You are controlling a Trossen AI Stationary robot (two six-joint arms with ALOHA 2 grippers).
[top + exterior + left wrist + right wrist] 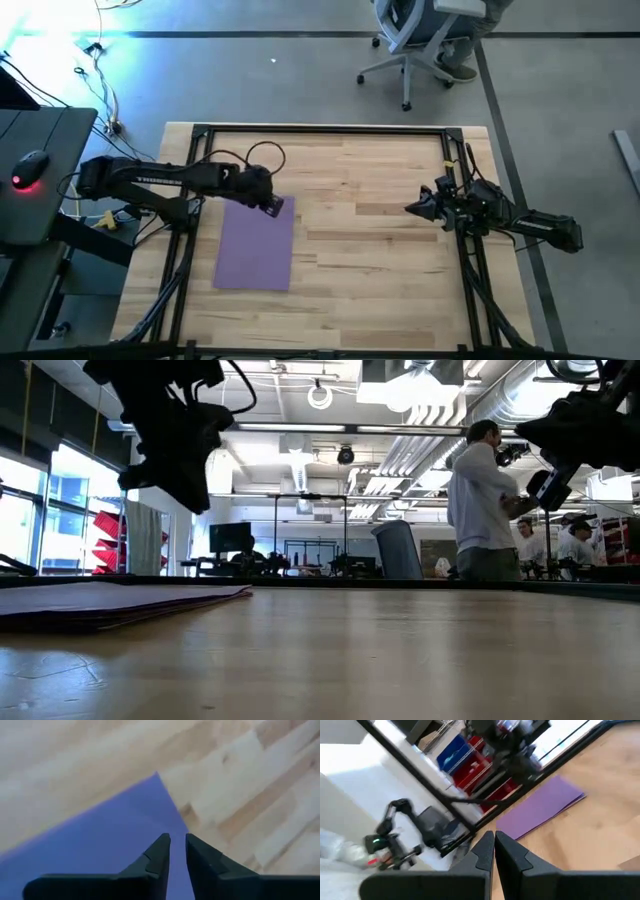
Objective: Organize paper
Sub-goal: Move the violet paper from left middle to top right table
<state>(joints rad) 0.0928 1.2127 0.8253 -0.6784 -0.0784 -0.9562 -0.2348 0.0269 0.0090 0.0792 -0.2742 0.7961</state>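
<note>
- The paper (255, 245) is seen as one neat stack with a purple sheet on top, lying flat on the wooden table (400, 260), on the left arm's side of it.
- In the low view the stack shows several thin layers with edges nearly flush, only slightly fanned at the near corner; no other sheet colour can be told with certainty.
- The left gripper (270, 203) is held just above the stack's far right corner. In the left wrist view its fingers (159, 854) are parted by a narrow gap and nothing is gripped between them, so the claw is judged released.
- The step in hand is judged to be the reach toward the stack to take its top sheet. It is done well if the gripper is brought down open at the stack's edge, so that the top sheet can be pinched.
- The right gripper (420, 208) is parked well apart from the stack, over the table's right part, clenched on nothing.
</note>
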